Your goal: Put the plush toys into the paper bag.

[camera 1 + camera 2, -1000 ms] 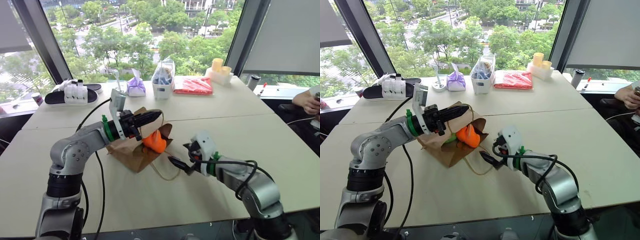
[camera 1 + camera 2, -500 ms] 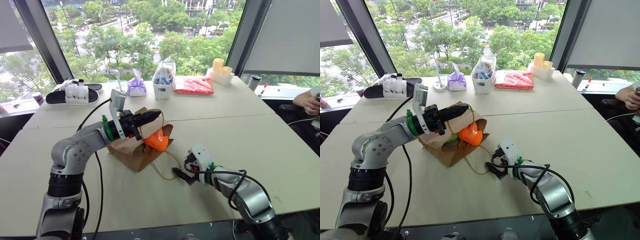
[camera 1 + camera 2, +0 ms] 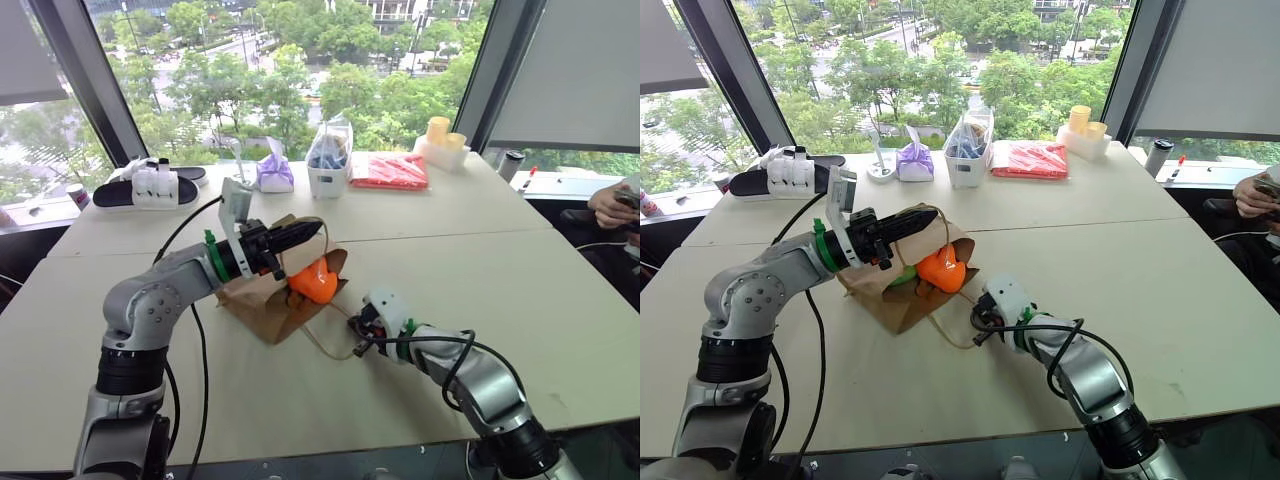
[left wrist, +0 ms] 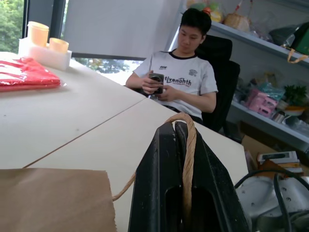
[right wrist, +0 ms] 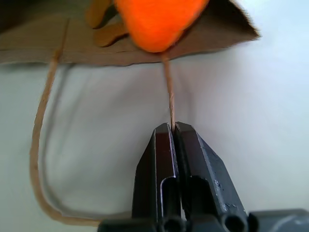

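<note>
- Bright green plush toy (image 3: 902, 279): a sliver shows inside the brown kraft paper bag (image 3: 885, 300); ears and face hidden behind the rounded orange plush toy (image 3: 939, 271) and the bag wall.
- Orange plush toy: lower part hidden inside the bag mouth; blurred and cut by the frame edge in the right wrist view.
- Lower tan twine handle loop (image 5: 39, 145): one strand disappears between the closed fingers of the right gripper (image 5: 174, 129).
- Upper twine handle (image 4: 189, 145): its run hidden between the pressed fingers of the left gripper (image 4: 175, 126).
- Contents of the clear plastic bag (image 3: 327, 150) at the counter's far edge: too small to tell.
- Person's hand (image 3: 610, 203): cut by the frame edge.
</note>
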Motion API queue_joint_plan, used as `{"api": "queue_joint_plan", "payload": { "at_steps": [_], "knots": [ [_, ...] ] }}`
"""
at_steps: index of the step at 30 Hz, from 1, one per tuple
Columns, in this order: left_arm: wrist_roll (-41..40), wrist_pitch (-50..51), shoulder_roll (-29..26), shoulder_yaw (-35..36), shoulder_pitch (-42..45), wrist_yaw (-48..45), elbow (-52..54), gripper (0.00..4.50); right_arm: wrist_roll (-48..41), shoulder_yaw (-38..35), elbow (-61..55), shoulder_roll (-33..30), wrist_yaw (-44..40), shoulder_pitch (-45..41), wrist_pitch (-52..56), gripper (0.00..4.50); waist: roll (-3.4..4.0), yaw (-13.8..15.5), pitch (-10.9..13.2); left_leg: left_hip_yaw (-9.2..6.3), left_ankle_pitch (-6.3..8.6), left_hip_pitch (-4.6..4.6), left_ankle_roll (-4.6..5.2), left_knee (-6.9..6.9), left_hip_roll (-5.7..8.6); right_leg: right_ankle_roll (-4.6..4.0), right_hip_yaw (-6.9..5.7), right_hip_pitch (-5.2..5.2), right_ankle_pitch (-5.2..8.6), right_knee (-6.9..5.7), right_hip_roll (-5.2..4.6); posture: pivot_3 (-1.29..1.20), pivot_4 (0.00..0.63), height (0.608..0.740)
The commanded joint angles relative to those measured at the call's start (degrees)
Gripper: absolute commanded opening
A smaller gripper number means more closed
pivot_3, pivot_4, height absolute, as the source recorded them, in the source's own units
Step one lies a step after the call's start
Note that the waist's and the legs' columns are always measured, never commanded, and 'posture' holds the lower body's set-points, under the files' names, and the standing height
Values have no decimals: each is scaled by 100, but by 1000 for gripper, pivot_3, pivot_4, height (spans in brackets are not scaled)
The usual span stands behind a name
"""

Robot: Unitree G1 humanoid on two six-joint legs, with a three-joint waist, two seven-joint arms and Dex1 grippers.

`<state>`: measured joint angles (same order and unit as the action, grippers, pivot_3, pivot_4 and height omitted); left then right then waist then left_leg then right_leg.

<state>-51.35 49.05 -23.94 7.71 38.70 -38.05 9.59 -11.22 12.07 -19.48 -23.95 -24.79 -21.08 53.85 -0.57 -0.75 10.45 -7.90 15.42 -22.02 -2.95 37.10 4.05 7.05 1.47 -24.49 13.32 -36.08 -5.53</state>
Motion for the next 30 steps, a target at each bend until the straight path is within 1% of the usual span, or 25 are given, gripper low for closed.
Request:
{"api": "queue_joint_plan", "payload": {
  "at_steps": [1,3,6,9,11,15,18,20,21,23,24,29,30],
  "knots": [
    [-280,-80,124,430,231,315,46,0,-652,-1056,-1113,-477,-378,-846,707,82,1,4,4,-1,0,-3,0,1,1,0,0,-1,0,1,-1,0,150,740],
    [-377,-58,157,537,339,394,-23,0,-1018,-1551,-1322,-617,-495,-1227,1098,82,1,0,6,-2,0,-14,1,7,1,1,-1,-9,0,1,-1,0,150,740],
    [-405,-134,288,667,603,587,-332,0,-1427,-2186,-1199,-813,-575,-1902,1576,82,-3,7,3,-11,0,-11,0,2,-1,1,-12,-6,0,0,1,0,150,740],
    [-404,-195,418,739,784,718,-584,0,-1653,-2356,-1105,-1074,-703,-2304,1758,82,-3,4,4,-12,0,-9,1,-1,0,0,-16,-2,0,2,-1,0,150,740],
    [-292,-267,443,665,788,682,-632,0,-1819,-2420,-1000,-1127,-779,-2377,1843,82,-3,3,4,-7,0,-13,1,1,2,0,-14,-4,0,4,-4,0,150,740],
    [-161,-361,487,495,637,581,-526,0,-1568,-1794,-794,-1317,-798,-1758,1402,82,-4,3,3,-6,1,-15,3,0,1,1,-14,-5,0,7,-4,0,150,740],
    [-109,-308,443,345,473,521,-338,0,-1475,-1463,-593,-732,-472,-1103,1058,82,-4,-23,3,-5,1,-15,3,0,1,1,-12,-7,0,5,-4,0,150,740],
    [-106,-282,430,314,425,509,-271,0,-1383,-1366,-470,-544,-299,-897,962,82,-1,-22,5,-2,1,-14,2,-3,-1,1,-8,-12,0,-1,-4,0,150,740],
    [-124,-274,421,311,412,500,-246,0,-1254,-1216,-444,-587,-304,-796,785,309,1,-17,6,-2,0,-16,1,-1,0,1,-7,-16,-1,-3,-3,0,150,740],
    [-166,-243,406,315,378,509,-185,0,-894,-852,-146,-569,-194,-569,332,933,0,-8,6,-1,-1,-21,0,2,2,0,-5,-18,-1,-2,-4,0,150,740],
    [-175,-225,387,305,359,498,-154,0,-777,-681,-54,-584,-221,-485,140,1377,0,-6,6,-2,-1,-21,0,5,2,0,-6,-17,-1,-2,-3,0,150,740],
    [-209,-166,333,275,284,462,-56,0,-507,-292,303,-448,-251,-449,-264,4060,0,-22,6,-1,-1,-20,-1,4,1,1,-6,-17,-1,-2,-3,0,150,740],
    [-221,-154,328,279,279,462,-44,0,-343,-143,423,-491,-240,-447,-408,4475,0,-18,6,-1,-1,-20,-1,3,1,0,-6,-17,-1,-2,-3,0,150,740]
  ]
}}
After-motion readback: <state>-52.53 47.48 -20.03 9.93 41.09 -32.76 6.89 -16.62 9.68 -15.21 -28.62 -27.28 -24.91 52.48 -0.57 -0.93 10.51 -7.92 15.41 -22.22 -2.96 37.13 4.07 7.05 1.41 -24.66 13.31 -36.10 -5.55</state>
